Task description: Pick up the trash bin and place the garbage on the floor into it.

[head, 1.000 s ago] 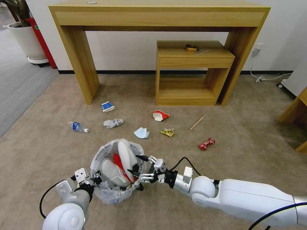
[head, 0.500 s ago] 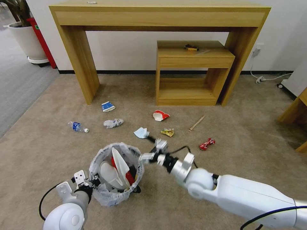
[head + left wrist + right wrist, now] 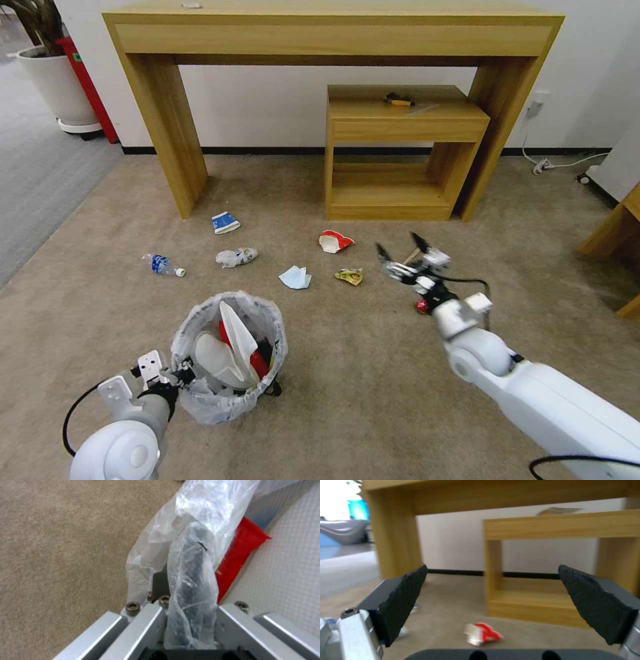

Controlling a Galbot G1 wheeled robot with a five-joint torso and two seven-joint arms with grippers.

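**Ana:** Bin first, since it sits nearest you. How is it held?

**Ben:** The left gripper (image 3: 175, 377) is clamped on the rim of the trash bin (image 3: 230, 400); in the left wrist view the bag-wrapped edge (image 3: 191, 585) runs straight between its closed fingers. The bin stands low and near the robot, with two white slippers (image 3: 227, 343) and a red wrapper (image 3: 259, 363) already inside. I'd keep that pinch firm and the bin level, because the plastic liner looks slippery.

**Ana:** And the litter still out on the floor (image 3: 347, 373)?

**Ben:** Going rightward: a plastic bottle (image 3: 162, 265), a blue-white carton (image 3: 225, 222), a crumpled clear bottle (image 3: 236, 256), the blue mask (image 3: 295, 277), the red-white cup (image 3: 335, 241), a yellowish wrapper, the wooden stick (image 3: 415, 253) and the crushed red can (image 3: 422, 306), which is partly hidden by the arm.

**Ana:** So what is the right arm at?

**Ben:** The right gripper (image 3: 402, 252) hangs empty, jaws spread wide, out over the stick and can, well apart from the bin. Its wrist view looks toward the small wooden shelf (image 3: 553, 562) with the cup (image 3: 482, 634) below.

**Ana:** Advice for the pick?

**Ben:** My judgement: tip the wrist down, centre one piece between the pads (image 3: 403, 597), and press close to the carpet before closing. The can is lumpy and should grip; the thin stick needs the pads across its width.
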